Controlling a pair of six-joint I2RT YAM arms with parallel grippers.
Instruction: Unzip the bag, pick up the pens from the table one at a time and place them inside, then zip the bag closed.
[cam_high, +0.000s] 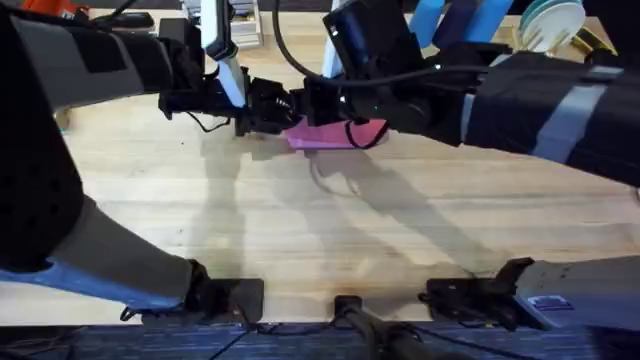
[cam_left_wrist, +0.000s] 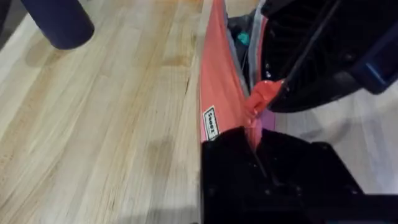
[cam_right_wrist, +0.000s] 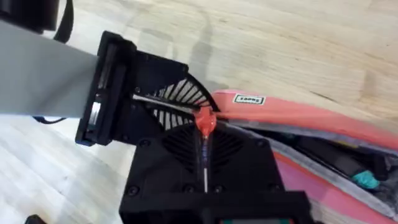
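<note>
1. Spread wide and pale, the table (cam_high: 300, 230), joined planks running under both arms.
2. Lay at the far middle of the table (cam_left_wrist: 93, 124), the bag (cam_high: 335, 135), pink, zip partly open along its top, grey lining and dark contents with a teal tip visible inside (cam_right_wrist: 348, 158).
3. Reached in from the left end, the left gripper (cam_left_wrist: 255, 140), clamped shut on the bag's bunched end fabric beside a small white label.
4. Met it from the other side, the right gripper (cam_right_wrist: 205, 134), closed on the bag's fabric at that same end, nearly touching the left gripper (cam_right_wrist: 155, 102).
</note>
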